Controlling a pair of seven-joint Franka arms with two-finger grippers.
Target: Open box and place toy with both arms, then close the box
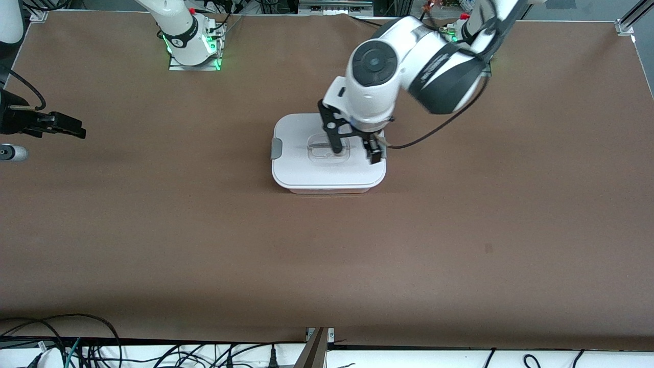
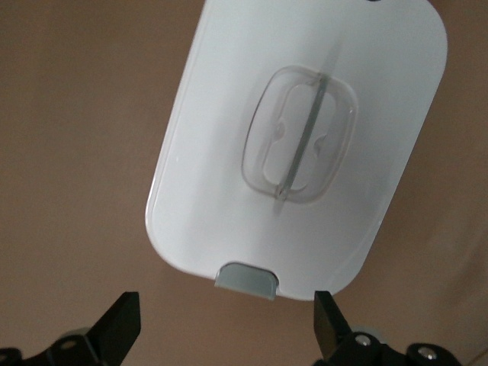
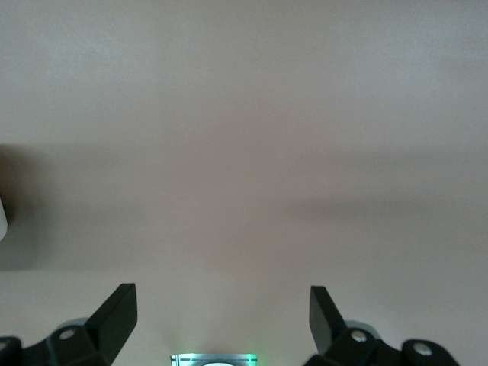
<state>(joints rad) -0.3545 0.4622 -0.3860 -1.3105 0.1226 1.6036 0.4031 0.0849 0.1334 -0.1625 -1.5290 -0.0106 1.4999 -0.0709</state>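
Box point(image 1: 327, 168) sits mid-tabletop point(image 1: 460, 245), somewhat toward the edge where the arm bases stand. White lid point(image 1: 301, 168) on, fully covering it; only a thin strip of the tub wall shows under the lid at the side nearest the front camera. Clear recessed handle point(image 2: 300, 141) in lid centre. One grey side clip point(image 1: 276, 148) visible on the end toward the right arm's end of the tabletop; the clip at the other end is blocked by the left arm in the front view. Left wrist view shows one grey clip point(image 2: 246, 280) at the lid's edge.

Toy not seen in any view; box contents can't be made out through the lid.

Left claw point(image 1: 353, 149) over the lid, above the handle area, fingers point(image 2: 122, 324) spread apart, holding nothing, not touching the lid.

Right claw point(image 1: 64, 126) waits over the tabletop near the edge at the right arm's end, partly cut off by the frame; fingers point(image 3: 118, 313) spread wide, nothing between them, only bare tabletop below.
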